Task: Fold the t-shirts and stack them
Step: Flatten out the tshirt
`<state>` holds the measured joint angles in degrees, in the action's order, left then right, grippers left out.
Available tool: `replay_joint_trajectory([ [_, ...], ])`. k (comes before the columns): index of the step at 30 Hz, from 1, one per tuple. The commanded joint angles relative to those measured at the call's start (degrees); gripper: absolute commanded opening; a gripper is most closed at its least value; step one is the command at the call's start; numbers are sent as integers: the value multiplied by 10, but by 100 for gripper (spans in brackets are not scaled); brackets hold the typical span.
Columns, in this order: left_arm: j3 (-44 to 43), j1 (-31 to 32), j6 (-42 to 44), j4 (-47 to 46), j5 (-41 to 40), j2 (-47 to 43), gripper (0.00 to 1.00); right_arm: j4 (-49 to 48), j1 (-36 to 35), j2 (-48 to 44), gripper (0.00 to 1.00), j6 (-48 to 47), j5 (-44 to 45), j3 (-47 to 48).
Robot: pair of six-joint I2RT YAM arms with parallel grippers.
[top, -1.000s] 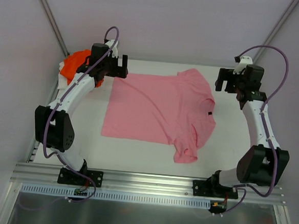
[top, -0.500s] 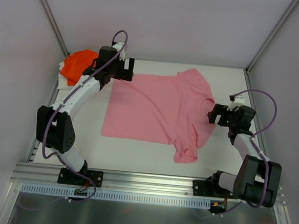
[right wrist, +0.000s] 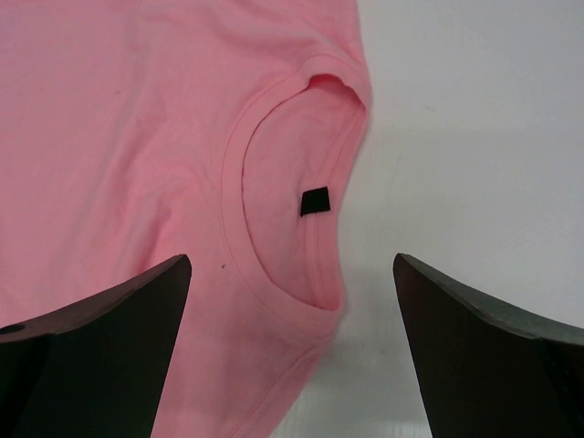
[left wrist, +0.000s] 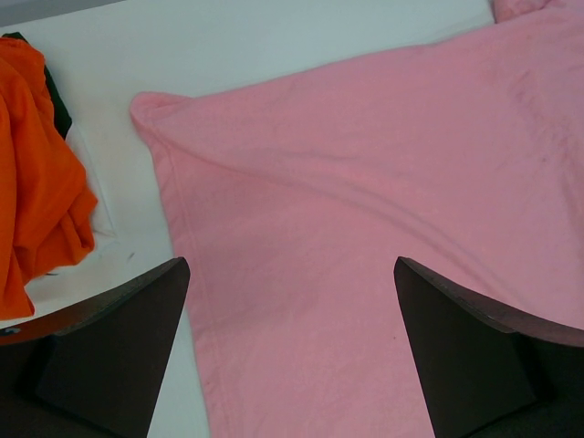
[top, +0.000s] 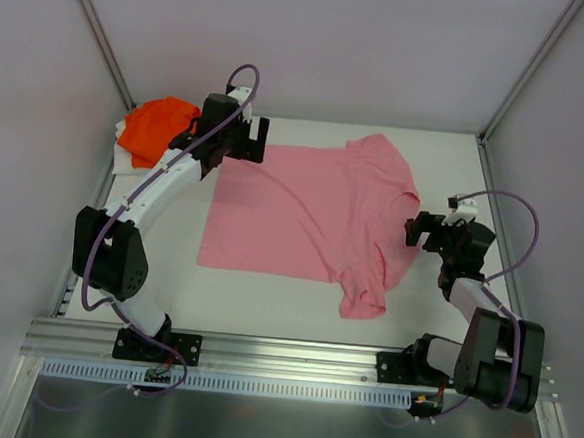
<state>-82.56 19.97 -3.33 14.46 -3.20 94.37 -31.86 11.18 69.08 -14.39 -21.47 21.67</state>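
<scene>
Left tool (top: pixel 255 141) open wide, empty, hovering over the far hem corner (left wrist: pixel 151 108) of the pink shirt (top: pixel 303 210). Right tool (top: pixel 416 231) also wide open, empty, low at the collar (right wrist: pixel 233 182), with the black label (right wrist: pixel 316 201) between its fingers in the wrist view. Neither touches cloth as far as I can tell.

Pink shirt lies flat, spread mid-table (top: pixel 446 170), hem to the left, collar to the right, sleeves far and near. Orange shirt (top: pixel 153 127) is loosely folded on top of the stack in the far-left corner, apart from the pink one.

Step, by my read: approach for the first fold of the pink shirt; it's not folded or stacked yet.

Next move likely needs both tools to drop to the table, pinch both cloth layers at the edge, then lift and carry over together so the shirt folds without bunching.
</scene>
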Motion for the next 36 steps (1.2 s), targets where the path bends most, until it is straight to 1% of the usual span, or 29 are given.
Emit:
replay_joint_trajectory([
  [1, -16, 8, 14, 14, -17, -23, 99, -111, 6, -38, 100, -11, 0, -49],
  [4, -21, 13, 10, 24, -20, -16, 99, -161, 2, -14, 100, -7, 13, -75],
  [6, -23, 22, 10, 31, -22, -12, 99, -145, 1, -14, 99, -9, 17, -69],
  [8, -24, 28, 9, 32, -26, -7, 99, -161, -3, -15, 99, 0, 30, -74],
  [9, -28, 33, 8, 37, -29, -5, 99, -195, -9, -14, 99, -1, 31, -89],
  [11, -34, 38, 5, 41, -34, 3, 98, -229, -39, -12, 99, -13, 60, -104],
  [13, -45, 48, 5, 45, -40, 6, 99, -255, -59, -1, 99, -34, 69, -115],
  [14, -48, 51, 7, 47, -45, 11, 99, -275, -69, 18, 99, -40, 86, -122],
  [15, -58, 55, 8, 53, -48, 13, 99, -309, -69, 29, 100, -40, 89, -130],
  [18, -72, 60, 11, 64, -58, 24, 99, -350, -69, 75, 99, -27, 107, -134],
  [19, -79, 61, 10, 69, -59, 26, 99, -316, -69, 79, 100, -26, 108, -105],
  [20, -81, 62, 9, 71, -61, 29, 99, -260, -77, 72, 99, -25, 141, -85],
  [21, -85, 62, 8, 72, -61, 30, 99, -262, -92, 77, 99, -35, 163, -85],
  [27, -98, 62, -2, 80, -55, 51, 99, -252, -96, 74, 99, -38, 158, -83],
  [31, -107, 63, 13, 69, -50, 64, 99, -254, -95, 75, 99, -38, 159, -83],
  [36, -101, 63, 44, 13, -51, 83, 99, -254, -96, 75, 100, -39, 158, -83],
])
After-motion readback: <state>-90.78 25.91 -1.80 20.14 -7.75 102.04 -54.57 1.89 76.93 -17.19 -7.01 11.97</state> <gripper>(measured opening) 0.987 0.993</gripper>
